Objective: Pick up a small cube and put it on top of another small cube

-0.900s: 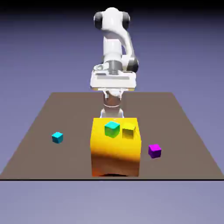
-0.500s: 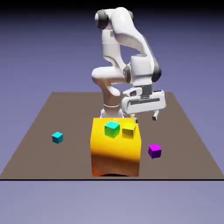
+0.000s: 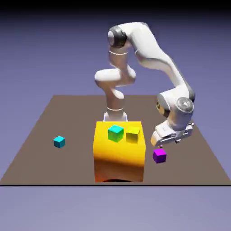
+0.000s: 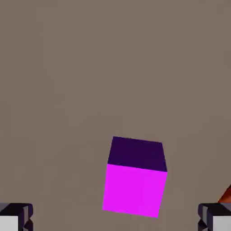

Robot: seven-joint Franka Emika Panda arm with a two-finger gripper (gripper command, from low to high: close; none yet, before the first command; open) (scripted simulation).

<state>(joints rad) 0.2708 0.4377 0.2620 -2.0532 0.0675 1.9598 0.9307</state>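
Note:
The small purple cube [image 3: 159,155] rests on the brown table to the exterior view's right of the big yellow-orange block [image 3: 119,158]. My gripper [image 3: 166,143] hangs just above and slightly behind it, open and holding nothing. In the hand view the purple cube [image 4: 135,178] lies on the table between and just ahead of my two fingertips [image 4: 16,216], which stand wide apart at the bottom corners. A cyan cube [image 3: 115,132] and a small yellow cube [image 3: 132,134] sit side by side on top of the big block.
Another cyan cube [image 3: 59,142] lies on the table at the exterior view's left. An orange sliver of the big block [image 4: 226,195] shows at the hand view's right edge. The table's front edge [image 3: 113,184] runs close below the block.
The arm has swung from behind the big block toward the exterior view's right and come down, bringing the open gripper over the purple cube. No cube has moved.

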